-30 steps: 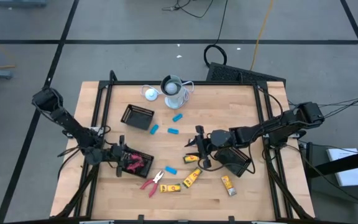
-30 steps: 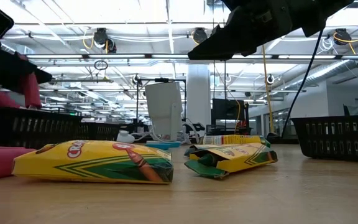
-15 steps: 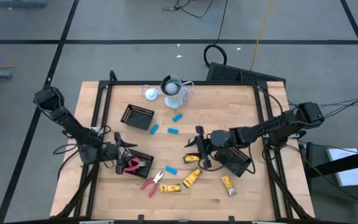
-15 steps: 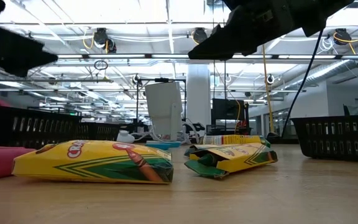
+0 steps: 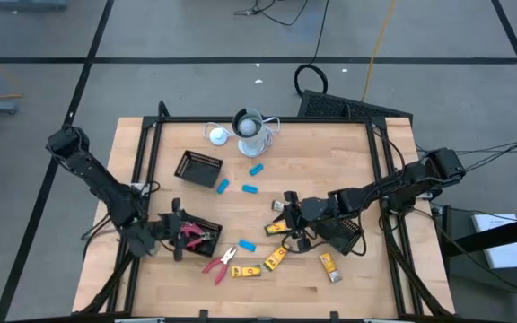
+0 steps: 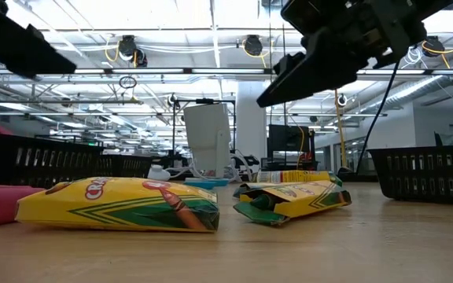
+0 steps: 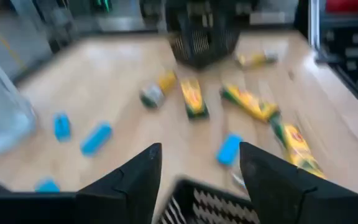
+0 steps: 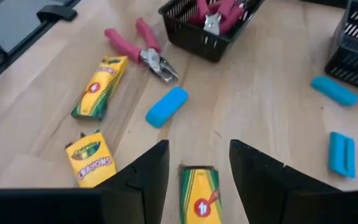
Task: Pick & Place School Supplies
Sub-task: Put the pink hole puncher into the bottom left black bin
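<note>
My left gripper (image 5: 177, 240) (image 7: 197, 177) hangs open at the left end of a black mesh basket (image 5: 203, 235), over its rim (image 7: 219, 205), touching nothing. Red-handled pliers (image 5: 191, 235) lie inside that basket. My right gripper (image 5: 291, 222) (image 8: 199, 165) hovers open above a yellow crayon box (image 8: 197, 190) (image 5: 276, 229), one finger on either side without touching it. A second pair of red pliers (image 5: 220, 262) (image 8: 143, 51) lies flat on the table. More crayon boxes (image 5: 276, 258) (image 8: 98, 87) and a light-blue block (image 5: 246, 244) (image 8: 166, 106) lie nearby.
Another mesh basket (image 5: 198, 168) stands toward the far left, a third (image 5: 340, 231) under my right arm. Several light-blue blocks (image 5: 250, 190) lie mid-table. A white-grey cup with a cable (image 5: 249, 127) sits at the far edge. Crayon boxes (image 5: 330, 266) (image 6: 124, 203) lie near the near edge.
My left gripper let go of the red pliers, which now lie in the basket, then drew back up. My right gripper shifted slightly toward the near edge, over the yellow crayon box.
</note>
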Action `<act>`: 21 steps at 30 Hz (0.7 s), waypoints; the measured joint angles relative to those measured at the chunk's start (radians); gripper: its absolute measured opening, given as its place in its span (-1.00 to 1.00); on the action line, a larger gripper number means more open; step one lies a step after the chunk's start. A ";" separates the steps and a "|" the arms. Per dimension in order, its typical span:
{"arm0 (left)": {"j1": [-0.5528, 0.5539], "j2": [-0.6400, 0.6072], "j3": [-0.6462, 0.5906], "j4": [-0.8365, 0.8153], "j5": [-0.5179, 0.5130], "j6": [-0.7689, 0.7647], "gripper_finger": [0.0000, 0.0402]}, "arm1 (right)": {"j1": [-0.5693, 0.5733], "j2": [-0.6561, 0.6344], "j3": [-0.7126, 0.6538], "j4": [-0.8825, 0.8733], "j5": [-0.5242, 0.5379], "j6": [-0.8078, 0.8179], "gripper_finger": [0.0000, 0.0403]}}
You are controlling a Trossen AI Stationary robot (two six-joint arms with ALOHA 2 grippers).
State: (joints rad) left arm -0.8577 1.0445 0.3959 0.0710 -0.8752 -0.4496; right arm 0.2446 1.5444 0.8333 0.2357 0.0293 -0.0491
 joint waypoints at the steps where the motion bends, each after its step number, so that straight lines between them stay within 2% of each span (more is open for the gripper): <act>1: 0.000 0.004 0.045 -0.106 0.027 -0.073 0.13 | 0.004 0.000 0.000 -0.009 0.001 0.000 -0.20; 4: -0.012 0.018 0.158 -0.306 0.079 -0.204 0.19 | 0.012 0.000 0.000 -0.037 0.002 0.003 -0.19; 9: -0.042 0.029 0.253 -0.384 0.204 -0.297 0.20 | 0.022 0.000 0.000 -0.057 0.004 0.015 -0.20; 15: -0.042 0.145 0.255 -0.367 0.392 -0.538 0.20 | 0.059 0.000 0.000 -0.062 0.031 0.050 -0.20; 21: -0.042 0.281 0.255 -0.225 0.477 -0.601 0.20 | 0.106 0.000 0.000 -0.064 0.105 0.084 -0.20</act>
State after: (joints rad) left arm -0.8993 1.3257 0.6514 -0.1543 -0.3977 -1.0502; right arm 0.3506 1.5444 0.8333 0.1713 0.1344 0.0344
